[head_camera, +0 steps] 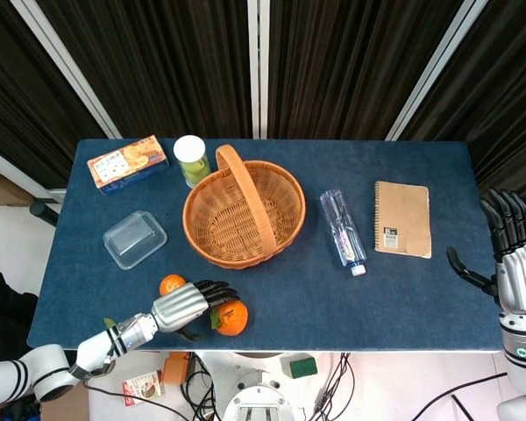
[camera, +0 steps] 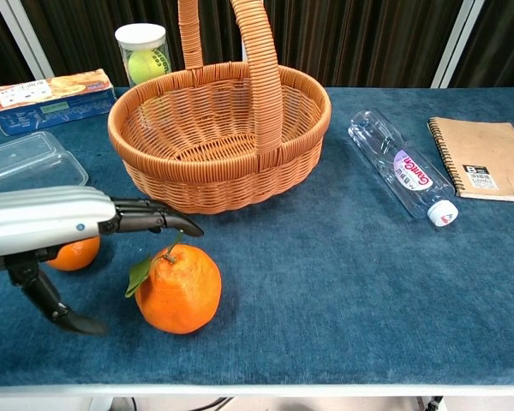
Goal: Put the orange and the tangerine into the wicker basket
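Note:
The orange (head_camera: 231, 318) (camera: 179, 288), with a stem and leaf, lies near the table's front edge. The smaller tangerine (head_camera: 171, 284) (camera: 74, 253) sits just left of it, partly hidden by my left hand. My left hand (head_camera: 187, 304) (camera: 64, 227) hovers open over both fruits, fingers stretched toward the orange's top, thumb low beside it, holding nothing. The wicker basket (head_camera: 244, 214) (camera: 218, 137) stands empty behind them. My right hand (head_camera: 508, 263) is open at the table's right edge, far from the fruit.
A clear plastic box (head_camera: 135, 239) (camera: 27, 163) lies left of the basket. A biscuit box (head_camera: 127, 162), a tennis-ball can (head_camera: 192, 160), a water bottle (head_camera: 344, 230) and a notebook (head_camera: 402, 218) lie around the blue table (head_camera: 403, 289).

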{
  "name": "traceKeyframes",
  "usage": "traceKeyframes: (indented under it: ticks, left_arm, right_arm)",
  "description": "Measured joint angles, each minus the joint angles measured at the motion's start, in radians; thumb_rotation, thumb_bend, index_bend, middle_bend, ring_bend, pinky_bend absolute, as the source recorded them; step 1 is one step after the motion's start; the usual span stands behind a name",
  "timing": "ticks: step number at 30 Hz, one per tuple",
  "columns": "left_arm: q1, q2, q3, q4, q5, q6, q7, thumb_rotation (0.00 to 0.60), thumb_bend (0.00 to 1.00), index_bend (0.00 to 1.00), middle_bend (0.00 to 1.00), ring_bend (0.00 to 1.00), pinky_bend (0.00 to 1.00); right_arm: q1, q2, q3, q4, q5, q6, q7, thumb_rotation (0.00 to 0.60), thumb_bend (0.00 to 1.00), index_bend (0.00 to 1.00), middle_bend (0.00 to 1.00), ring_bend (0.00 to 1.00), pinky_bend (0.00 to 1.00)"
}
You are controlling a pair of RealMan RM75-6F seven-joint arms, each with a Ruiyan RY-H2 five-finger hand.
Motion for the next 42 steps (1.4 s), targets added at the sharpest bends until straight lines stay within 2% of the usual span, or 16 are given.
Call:
traceKeyframes:
  ticks: [8, 12, 17, 26, 33, 38, 42]
  left_arm:
    - [-0.052, -0.035, 0.013, 0.021, 0.0, -0.009, -0.073, 0.6, 0.13, 0.12, 0.15, 0.07, 0.18]
    - [-0.071, -0.052, 0.012, 0.039, -0.014, -0.022, -0.075, 0.6, 0.13, 0.19, 0.17, 0.07, 0.19]
    - [-0.083, -0.062, 0.012, 0.048, -0.036, -0.034, -0.067, 0.6, 0.13, 0.19, 0.19, 0.07, 0.19]
    - [-0.092, -0.073, 0.017, 0.055, -0.059, -0.032, -0.04, 0.6, 0.2, 0.24, 0.32, 0.09, 0.2]
    - [-0.091, -0.088, 0.019, 0.063, -0.062, -0.002, -0.033, 0.6, 0.22, 0.32, 0.38, 0.11, 0.2]
    - [-0.089, -0.074, 0.024, 0.047, -0.061, 0.018, -0.037, 0.6, 0.22, 0.34, 0.4, 0.11, 0.2]
    - [-0.076, -0.028, 0.036, 0.002, -0.055, 0.056, -0.025, 0.6, 0.22, 0.34, 0.41, 0.11, 0.2]
  right_arm:
    - [0.009, -0.008, -0.006, 0.025, 0.001, -0.018, -0.01, 0.6, 0.3, 0.0, 0.0, 0.0, 0.0]
    - [0.008, -0.01, -0.003, 0.026, 0.001, -0.008, -0.012, 0.6, 0.3, 0.0, 0.0, 0.0, 0.0]
    - [0.005, -0.012, 0.0, 0.028, 0.009, -0.002, -0.011, 0.6, 0.31, 0.0, 0.0, 0.0, 0.0]
    - [0.005, -0.018, -0.004, 0.034, 0.011, -0.003, -0.01, 0.6, 0.32, 0.0, 0.0, 0.0, 0.0]
    - [0.003, -0.017, -0.005, 0.03, 0.013, -0.001, -0.015, 0.6, 0.32, 0.0, 0.0, 0.0, 0.0]
    - [0.0, -0.013, -0.005, 0.025, 0.013, 0.004, -0.016, 0.6, 0.32, 0.0, 0.0, 0.0, 0.0]
    - [-0.003, -0.01, -0.002, 0.023, 0.012, 0.013, -0.013, 0.6, 0.32, 0.0, 0.0, 0.0, 0.0]
